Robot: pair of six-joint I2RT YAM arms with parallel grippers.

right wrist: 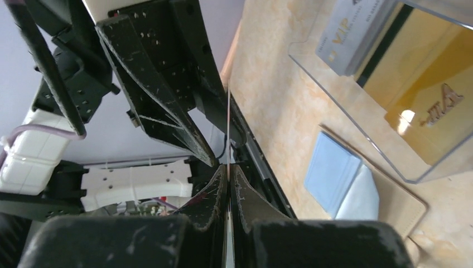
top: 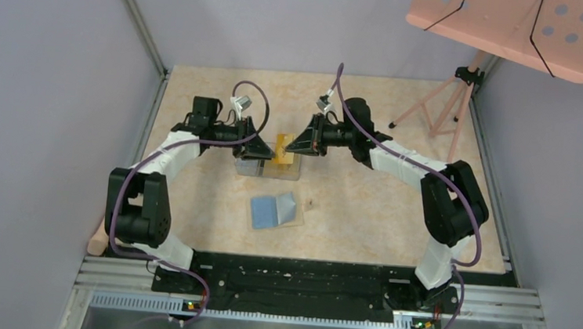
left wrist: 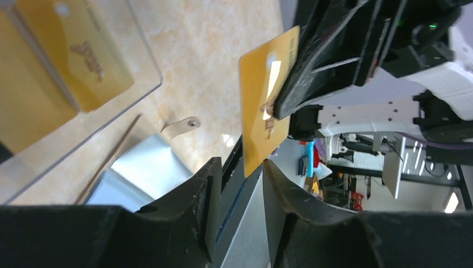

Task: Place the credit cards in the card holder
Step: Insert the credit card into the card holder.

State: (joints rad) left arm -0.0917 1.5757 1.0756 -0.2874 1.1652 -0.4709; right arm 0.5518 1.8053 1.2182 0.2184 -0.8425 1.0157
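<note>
A golden-yellow credit card (left wrist: 262, 100) hangs upright in the air between my two grippers, above the clear box. My right gripper (right wrist: 228, 170) is shut on one edge of it; in the right wrist view the card (right wrist: 228, 128) shows edge-on as a thin line. My left gripper (left wrist: 242, 178) is open, its jaws standing apart either side of the card's lower corner. From above, the card (top: 283, 145) sits between the left gripper (top: 268, 150) and the right gripper (top: 296, 144). The card holder (top: 275, 209) lies open on the table nearer the bases, blue pockets up.
A clear plastic box (top: 269, 167) stands under the grippers, with more gold cards (left wrist: 83, 53) and a silver card (right wrist: 351, 33) in it. The holder's snap tab (left wrist: 185, 123) points to the right. A pink tripod stand (top: 442, 106) is at the back right.
</note>
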